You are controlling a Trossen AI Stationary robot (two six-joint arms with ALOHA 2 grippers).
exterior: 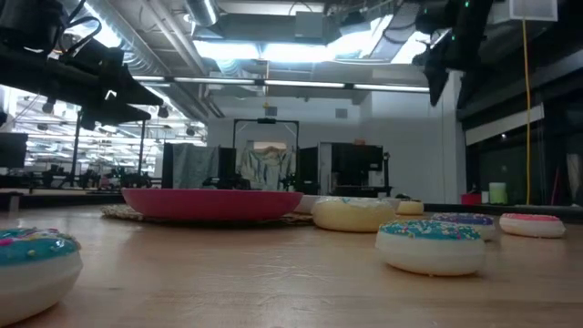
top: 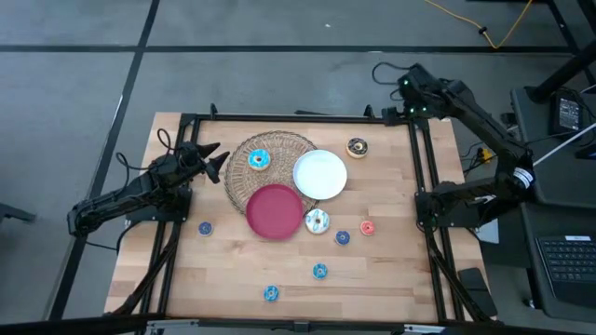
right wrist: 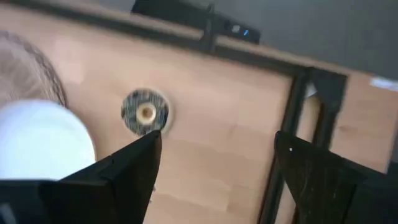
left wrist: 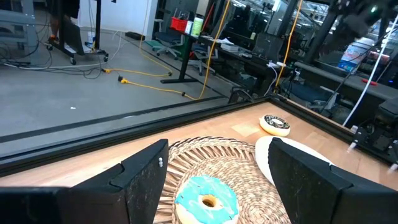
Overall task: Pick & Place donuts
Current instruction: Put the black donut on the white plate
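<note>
My left gripper is open at the left rim of the wicker mat, its fingers pointing at the cyan donut that lies flat on the mat. In the left wrist view that donut sits just ahead of the gripper. My right gripper hovers open over the far right corner. In the right wrist view, the chocolate donut lies on the wood beyond the gripper. Lying on the table are the chocolate donut, a white-sprinkled donut and small navy, red and blue rings.
A white plate and a red plate overlap the mat's right and near sides. Two small blue rings lie toward the near edge. A black frame rail runs along the table's sides.
</note>
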